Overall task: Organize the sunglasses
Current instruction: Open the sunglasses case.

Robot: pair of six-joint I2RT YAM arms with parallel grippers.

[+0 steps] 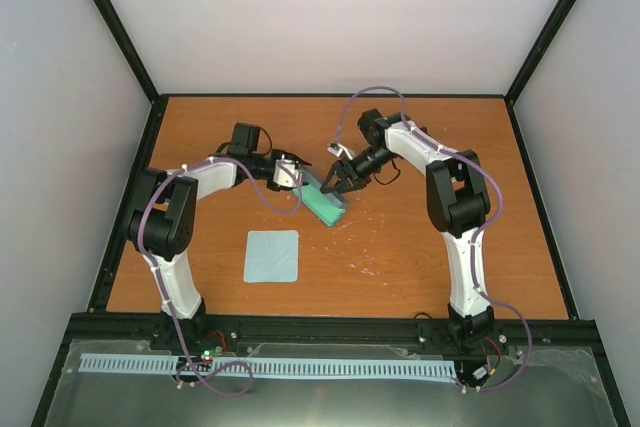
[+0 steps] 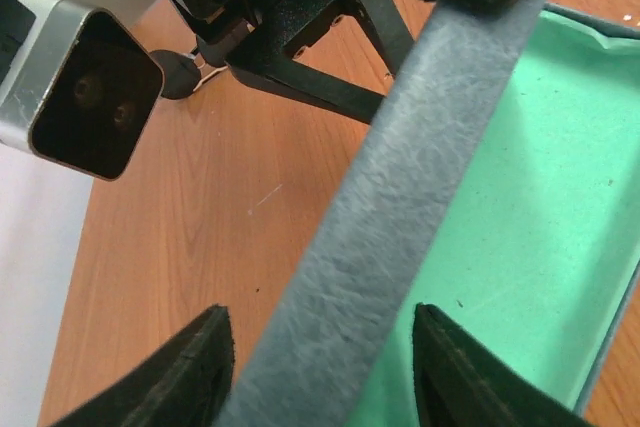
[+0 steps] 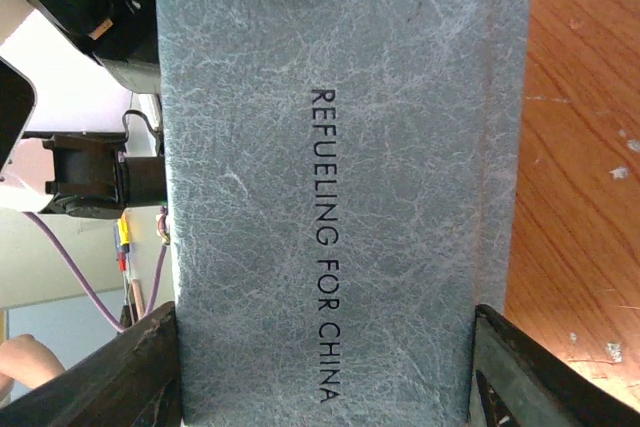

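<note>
**Right pincer [image 3: 325,372] clamps the case [image 3: 330,147]; left pincer [image 2: 322,377] straddles its lid**

The right pincer is closed across the short width of the grey-blue case. One dark finger [image 3: 135,372] presses each long edge. The outer face, printed "REFUELING FOR CHINA", fills the space between them.

The left pincer stands apart around the raised lid [image 2: 400,197]. The grey strip runs up between its two fingers [image 2: 190,377], with a thin gap showing on either side, so the lid is bracketed rather than pinched. To the right of the strip lies the green lining [image 2: 520,207], edged by the grey rim.

Beyond the lid, in the left wrist view, a small dark rounded shape [image 2: 178,74] with a bit of bright metal sits low under the other arm's black frame. It may be a lens of the sunglasses, but I cannot tell. No view shows the sunglasses plainly.

From above, both pincers meet over the open case near the middle of the brown table [image 1: 420,237], left from the left and right from the right. A square light-blue cloth [image 1: 272,255] lies flat nearer the arm bases, apart from the case.
</note>
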